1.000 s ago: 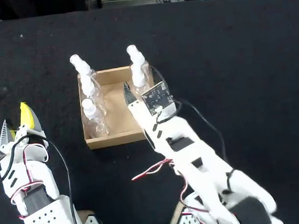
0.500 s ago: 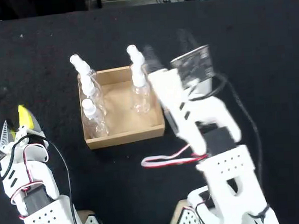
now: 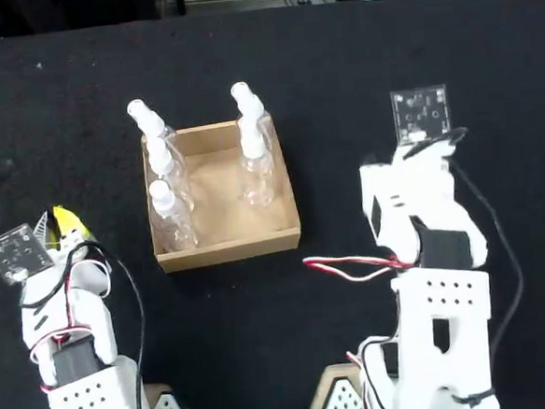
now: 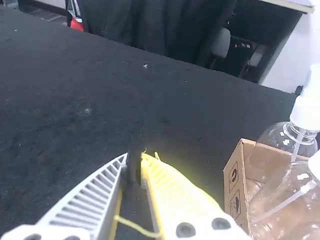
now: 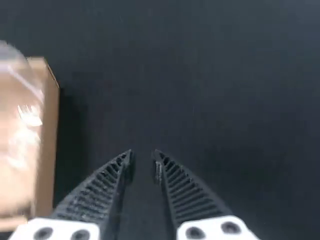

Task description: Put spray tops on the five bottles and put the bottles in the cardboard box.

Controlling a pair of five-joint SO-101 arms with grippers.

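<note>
High view looks down on a black cloth worktop (image 3: 448, 42) with the cardboard box (image 3: 229, 251) left of centre, and all five bottles stand upright inside it, each wearing a white spray top. Three bottles line the box's left wall, the far one (image 3: 147, 121), the middle one (image 3: 163, 162) and the near one (image 3: 167, 214), while the other two, far (image 3: 247, 103) and near (image 3: 257, 163), stand against its right wall. The left wrist view shows small dark printed symbols (image 4: 234, 190) on the box's outer wall, too small to read. The left pincer (image 4: 134, 158) hangs over bare cloth well to the left of the box, its grey and yellow fingers pressed together and holding nothing. The right pincer (image 5: 143, 156) hangs over bare cloth to the right of the box and apart from it, its two grey fingers a narrow slit apart and holding nothing. Past the worktop's far edge sit a dark chair (image 4: 220, 42), a small red object (image 4: 76, 22) and a pale wall (image 4: 295, 55).
</note>
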